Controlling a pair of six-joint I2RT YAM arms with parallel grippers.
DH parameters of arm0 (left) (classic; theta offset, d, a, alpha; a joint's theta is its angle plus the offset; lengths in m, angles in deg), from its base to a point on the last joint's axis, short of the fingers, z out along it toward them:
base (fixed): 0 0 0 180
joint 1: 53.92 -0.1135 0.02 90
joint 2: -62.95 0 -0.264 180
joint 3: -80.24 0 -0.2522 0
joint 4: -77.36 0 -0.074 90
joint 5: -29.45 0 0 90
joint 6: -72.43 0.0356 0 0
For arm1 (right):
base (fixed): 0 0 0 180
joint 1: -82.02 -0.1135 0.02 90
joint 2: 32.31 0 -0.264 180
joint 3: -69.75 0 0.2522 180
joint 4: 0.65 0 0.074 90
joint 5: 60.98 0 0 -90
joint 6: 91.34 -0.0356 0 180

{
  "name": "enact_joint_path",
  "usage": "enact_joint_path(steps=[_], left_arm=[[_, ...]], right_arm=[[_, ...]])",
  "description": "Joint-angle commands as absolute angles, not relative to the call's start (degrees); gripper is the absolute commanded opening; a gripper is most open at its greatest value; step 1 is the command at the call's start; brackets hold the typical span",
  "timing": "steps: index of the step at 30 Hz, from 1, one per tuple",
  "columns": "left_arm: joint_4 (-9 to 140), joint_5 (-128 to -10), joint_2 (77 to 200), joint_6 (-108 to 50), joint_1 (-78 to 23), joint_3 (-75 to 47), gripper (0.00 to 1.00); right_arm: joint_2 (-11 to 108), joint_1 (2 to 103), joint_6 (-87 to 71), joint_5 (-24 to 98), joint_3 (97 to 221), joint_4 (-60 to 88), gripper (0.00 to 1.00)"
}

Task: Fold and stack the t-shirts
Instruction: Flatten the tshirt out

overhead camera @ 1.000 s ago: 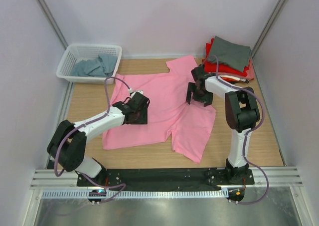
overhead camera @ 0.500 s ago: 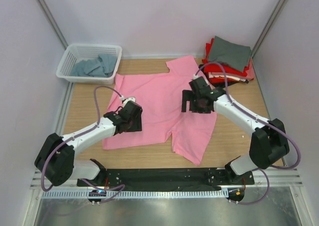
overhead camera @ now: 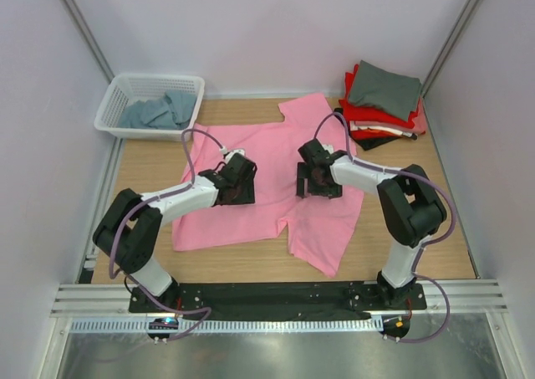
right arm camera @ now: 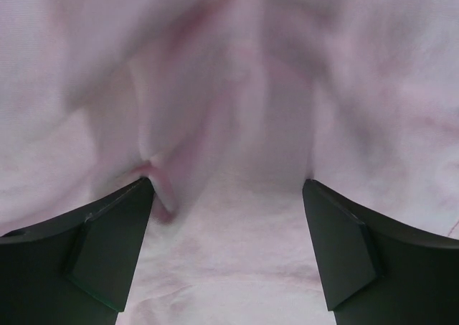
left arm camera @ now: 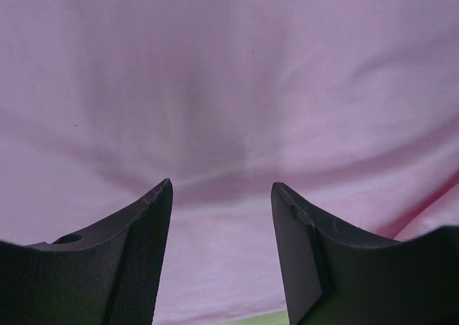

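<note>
Shirts: we count one pink shirt point(overhead camera: 267, 153) flat on the table point(overhead camera: 150, 171), one stack point(overhead camera: 384, 94) far right, one basket point(overhead camera: 113, 107) far left. Our left gripper point(left arm camera: 221, 184) and right gripper point(right arm camera: 228, 181) hang over the pink, both spread apart.

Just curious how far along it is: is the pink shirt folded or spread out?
Spread out. The pink t-shirt lies open across the table, a sleeve sticking out at the far side, wrinkled but not folded.

Pink t-shirt point(overhead camera: 272, 145) lies spread flat; folded grey t-shirt point(overhead camera: 384, 88) tops the stack point(overhead camera: 376, 115).
</note>
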State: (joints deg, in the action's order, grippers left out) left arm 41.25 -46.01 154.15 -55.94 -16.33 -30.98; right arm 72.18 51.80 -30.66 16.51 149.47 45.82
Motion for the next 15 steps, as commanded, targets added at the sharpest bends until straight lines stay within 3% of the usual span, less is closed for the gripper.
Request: enact_joint_path(steps=[1, 7, 15], left_arm=[[43.2, -47.5, 156.3, -55.9, -16.6, -29.4, 0.57], [42.6, -48.9, 150.2, -57.6, -16.3, -32.2, 0.57], [36.1, -42.9, 145.9, -52.5, -16.2, -28.2, 0.61]], right_arm=[[73.3, 52.2, -32.9, 11.1, 142.3, 47.6, 0.91], [59.4, 53.3, -37.6, 11.6, 130.8, 49.3, 0.96], [53.3, 53.3, -39.9, 4.7, 134.7, 60.5, 0.97]])
